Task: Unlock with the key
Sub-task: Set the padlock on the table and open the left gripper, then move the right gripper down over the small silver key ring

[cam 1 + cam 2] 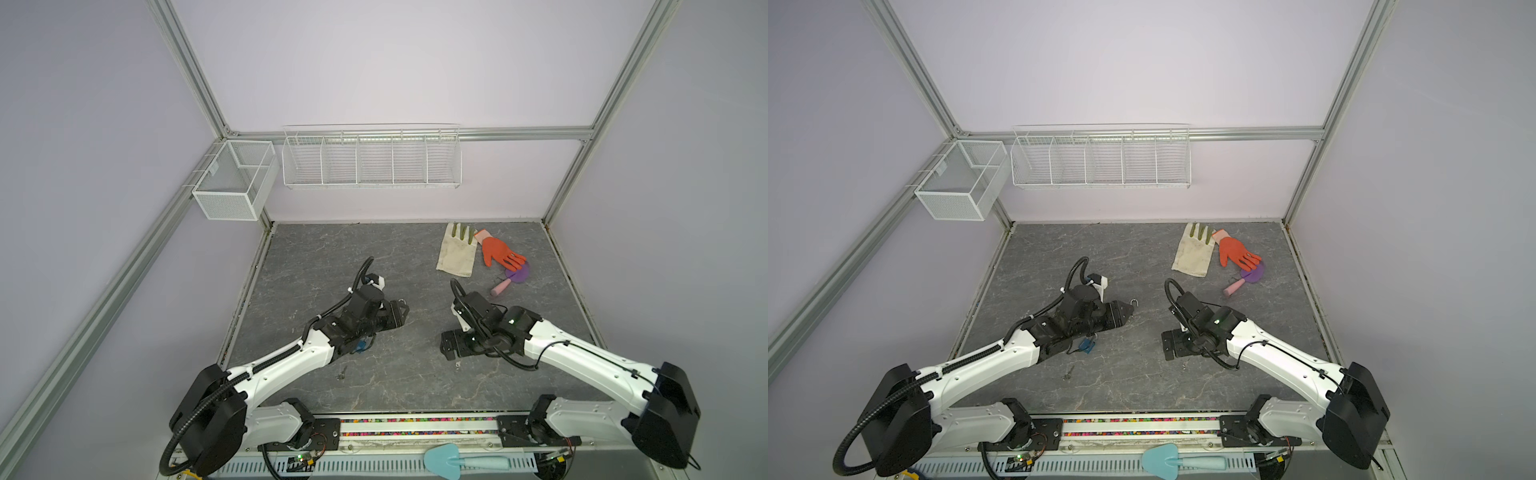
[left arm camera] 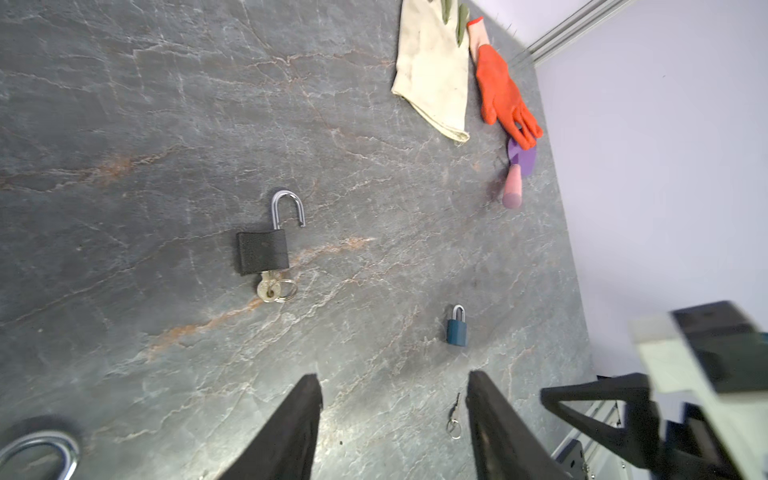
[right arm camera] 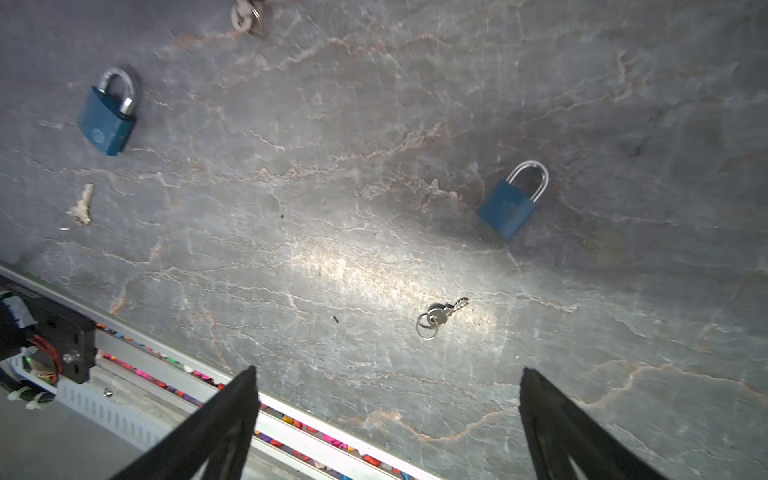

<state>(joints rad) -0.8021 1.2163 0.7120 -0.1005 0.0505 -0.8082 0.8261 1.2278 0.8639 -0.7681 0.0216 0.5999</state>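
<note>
In the left wrist view a black padlock (image 2: 262, 251) lies flat with its shackle (image 2: 287, 208) sprung open and a key (image 2: 268, 287) on a ring in its keyhole. My left gripper (image 2: 395, 386) hangs above the table short of it, open and empty. In both top views only that shackle (image 1: 402, 301) (image 1: 1133, 302) peeks out past the left gripper (image 1: 399, 311). My right gripper (image 3: 386, 382) is open and empty, above a loose key (image 3: 440, 316) and a shut blue padlock (image 3: 509, 203).
A second blue padlock (image 3: 109, 116) (image 1: 360, 345) lies under the left forearm, with another loose key (image 3: 81, 208) (image 1: 341, 374) beside it. Gloves (image 1: 457, 253) and a purple trowel (image 1: 513, 278) lie at the back right. Wire baskets (image 1: 370, 160) hang on the back wall.
</note>
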